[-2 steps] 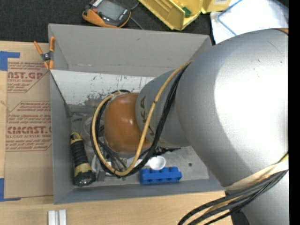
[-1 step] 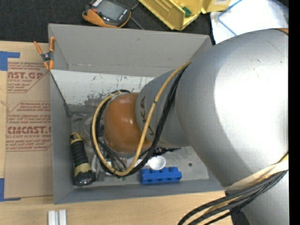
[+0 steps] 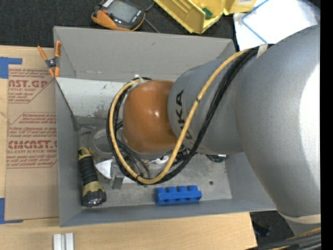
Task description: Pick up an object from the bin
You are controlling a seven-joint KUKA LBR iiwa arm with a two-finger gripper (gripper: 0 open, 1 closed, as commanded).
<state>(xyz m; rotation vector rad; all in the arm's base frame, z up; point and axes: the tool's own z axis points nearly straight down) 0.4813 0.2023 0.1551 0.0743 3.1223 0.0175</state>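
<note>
We see the arm (image 3: 250, 113) reaching in from the right, with its orange wrist cover (image 3: 148, 116) low over the left-middle of the grey bin (image 3: 145, 51). The cover hides the jaws, so we cannot tell whether they are apart, together or clamped on anything. Nearest the cover's lower left edge lie a clear round thing (image 3: 100, 139) and a small white piece (image 3: 105, 167), just beside a black-and-yellow flashlight (image 3: 89, 177) along the left wall, while a blue studded brick (image 3: 178, 194) lies apart by the near wall.
</note>
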